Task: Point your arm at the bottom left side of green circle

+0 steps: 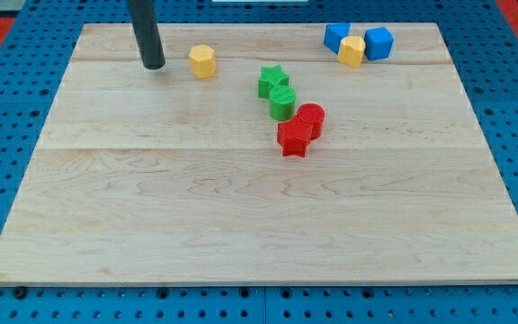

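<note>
The green circle sits in the upper middle of the wooden board. A green star touches it at its upper left. A red circle and a red star lie against its lower right. My tip stands near the view's top left, far to the left of the green circle and a little higher in the view. It touches no block. A yellow hexagon lies just right of my tip.
Two blue blocks and a yellow block cluster at the view's top right. Blue pegboard surrounds the board.
</note>
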Controlling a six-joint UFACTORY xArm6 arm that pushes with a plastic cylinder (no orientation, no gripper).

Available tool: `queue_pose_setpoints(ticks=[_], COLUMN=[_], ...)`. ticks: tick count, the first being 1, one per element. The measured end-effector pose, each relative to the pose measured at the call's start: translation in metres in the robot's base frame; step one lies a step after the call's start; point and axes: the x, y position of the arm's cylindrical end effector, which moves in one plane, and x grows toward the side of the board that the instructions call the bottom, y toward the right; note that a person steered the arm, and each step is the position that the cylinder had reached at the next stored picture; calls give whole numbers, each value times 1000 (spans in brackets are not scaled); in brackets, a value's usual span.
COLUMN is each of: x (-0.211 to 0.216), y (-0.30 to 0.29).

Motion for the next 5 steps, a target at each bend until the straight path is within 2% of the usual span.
queue_pose_setpoints(ticks=[2,3,4,5], x=[-43,-19,28,72], y=[8,-23,-46,-27])
